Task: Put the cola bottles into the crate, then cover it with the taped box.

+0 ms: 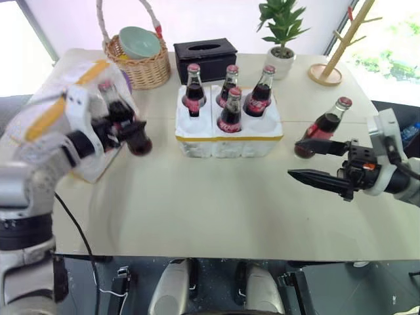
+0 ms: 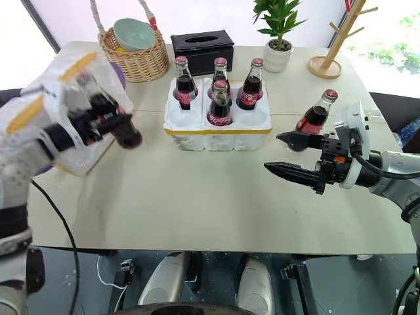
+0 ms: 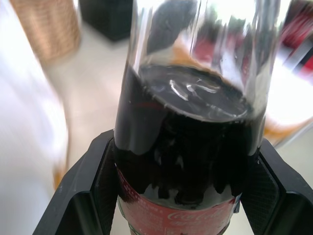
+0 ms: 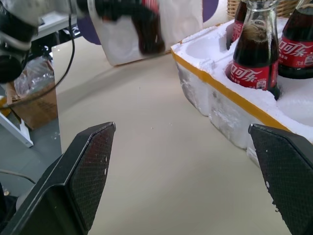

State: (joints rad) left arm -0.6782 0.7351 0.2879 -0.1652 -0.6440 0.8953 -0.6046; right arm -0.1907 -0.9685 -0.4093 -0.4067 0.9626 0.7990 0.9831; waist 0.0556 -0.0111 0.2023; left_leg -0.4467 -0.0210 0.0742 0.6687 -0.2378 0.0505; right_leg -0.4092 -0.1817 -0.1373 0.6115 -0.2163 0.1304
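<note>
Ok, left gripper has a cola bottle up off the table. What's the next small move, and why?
Probably carry it right, over an empty front well of the crate. The left gripper is clamped on a cola bottle lifted clear of the table, tilted, beside the taped box. Four bottles already stand in the crate; both front corner wells look empty.

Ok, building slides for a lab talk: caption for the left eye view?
Left pincer lifts a cola bottle toward the four-bottle crate; open right pincer waits beside the last bottle.
</note>
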